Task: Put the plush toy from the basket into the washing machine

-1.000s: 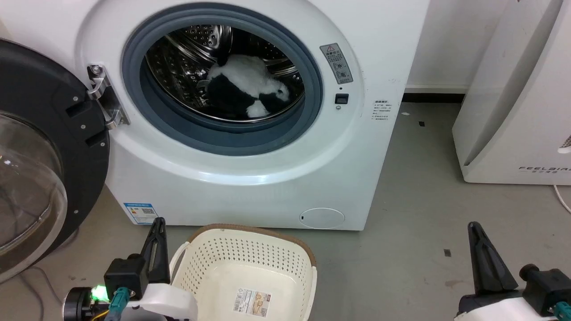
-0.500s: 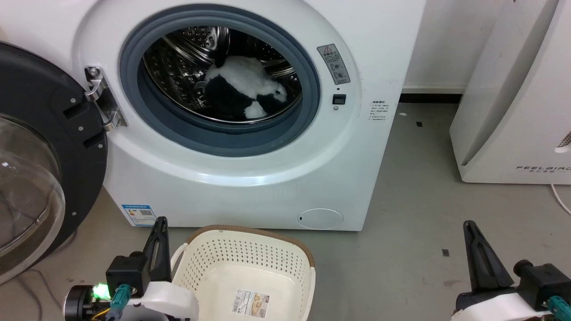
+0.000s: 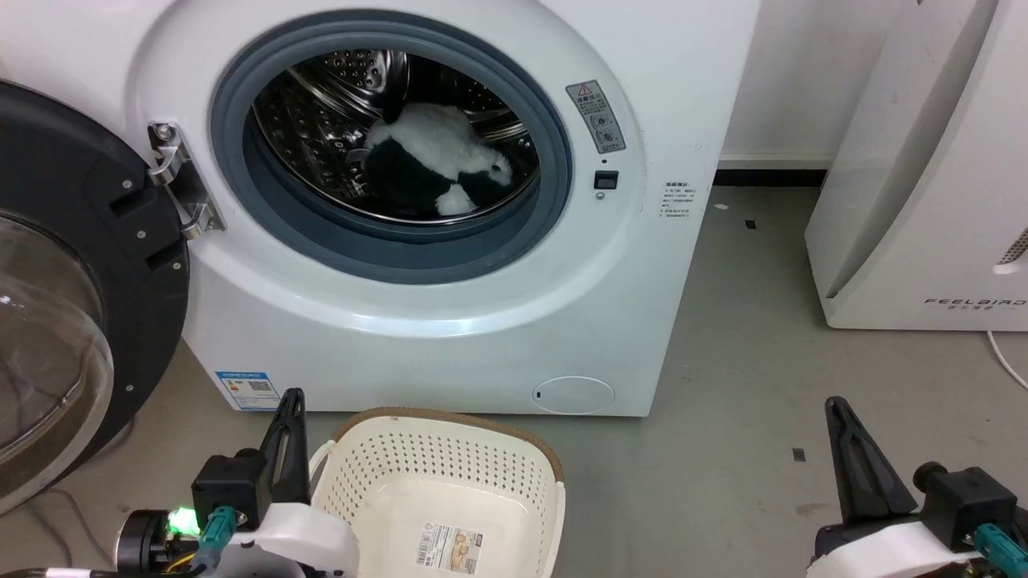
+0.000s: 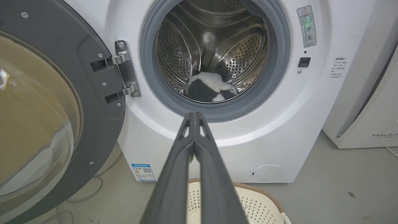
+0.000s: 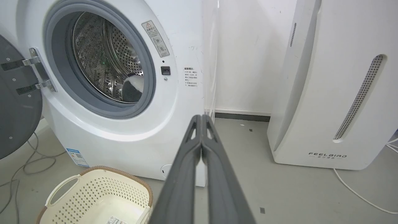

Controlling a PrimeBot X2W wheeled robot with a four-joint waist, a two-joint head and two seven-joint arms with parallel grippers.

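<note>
Head view: plush toy point(image 3: 438, 156) in washing machine point(image 3: 450, 337) drum; left gripper point(image 3: 291, 401), right gripper point(image 3: 835, 408) closed, empty. You park both clear of door point(image 3: 80, 201).

Floor point(image 3: 747, 337) is plain grey concrete, a bit scuffed, with a few small dark marks point(image 3: 797, 454) on it. White wall point(image 5: 245, 56) at the back, with a dark baseboard point(image 3: 767, 177) along the bottom. A tall white FEELBIRD appliance point(image 3: 923, 201) stands on the right, and a white cable point(image 5: 360, 196) trails on the floor beside it. Grey cables point(image 5: 37, 160) loop on the left. Lighting's even.
</note>
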